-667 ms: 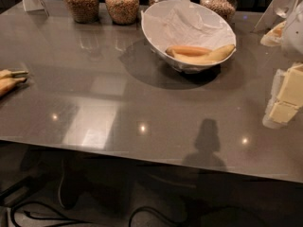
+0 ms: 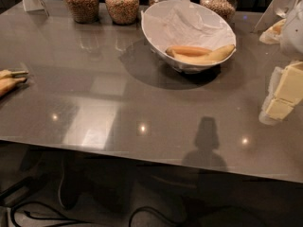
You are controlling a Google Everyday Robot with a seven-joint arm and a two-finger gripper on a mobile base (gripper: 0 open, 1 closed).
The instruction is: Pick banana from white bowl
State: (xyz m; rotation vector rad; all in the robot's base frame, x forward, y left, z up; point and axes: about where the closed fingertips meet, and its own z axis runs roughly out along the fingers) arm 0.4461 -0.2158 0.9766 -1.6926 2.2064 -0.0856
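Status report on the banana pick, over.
Gripper at right edge, over grey table. Pale yellow curved banana in glossy white oval bowl. Darker orange banana lies against it.

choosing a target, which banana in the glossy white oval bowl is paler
The pale yellow curved banana in front, nearer the gripper at the right edge; the orange-brown banana behind it is darker.

Claw (image 2: 280,98) hung over the right edge of the bench (image 2: 142,103), white bowl (image 2: 156,32) sat left of it and farther back, banana (image 2: 204,57) lay inside touching a darker banana (image 2: 188,49), jars (image 2: 122,3) stood beyond.
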